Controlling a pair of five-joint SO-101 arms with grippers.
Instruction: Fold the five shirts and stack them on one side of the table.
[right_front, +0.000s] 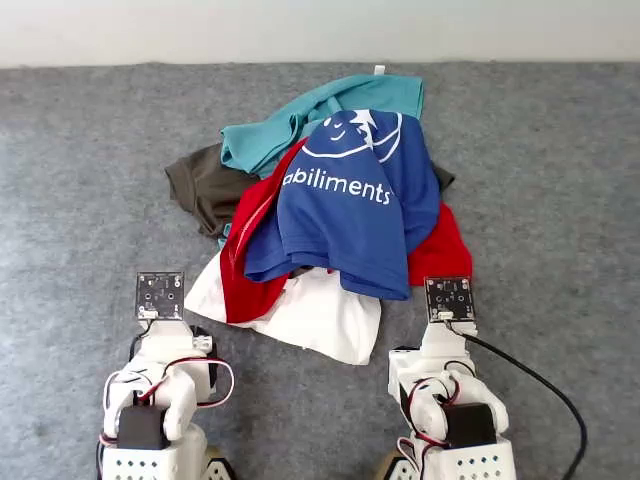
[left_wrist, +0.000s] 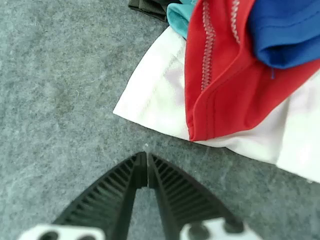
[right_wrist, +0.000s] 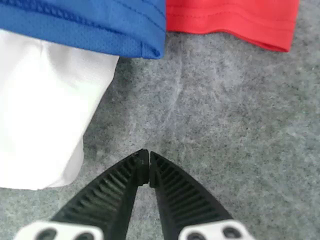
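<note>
Felt table (right_front: 80, 150): grey, spreads under everything, reaching well past the blue shirt (right_front: 350, 200) on every side.

Blue shirt: lies crumpled on top of the heap at mid table, white print facing up, near hem hanging over the cloth below.

Red shirt (right_front: 248, 262): tucked beneath the blue shirt, sticks out past both of its sides, with a long seamed edge toward the left arm (right_front: 160, 390) and a hemmed corner toward the right arm (right_front: 445, 400).

White shirt (right_front: 320, 318): lowest in the heap, fans out from under the blue shirt's near hem, flat on the felt.

Teal shirt (right_front: 300, 120): bunched on the far side of the blue shirt, partly under it.

Dark olive shirt (right_front: 205, 185): pokes out beyond the blue shirt on the left arm's side, under teal and red cloth.

Both arms: sit folded at the table's near edge, nearer than the blue shirt's hem.

Left gripper (left_wrist: 147, 162): fingers pressed together with nothing between them, tips over bare felt just short of the white corner, apart from the blue shirt.

Right gripper (right_wrist: 149, 159): fingers closed tip to tip, empty, over bare felt near the blue shirt's hem, touching no cloth.
</note>
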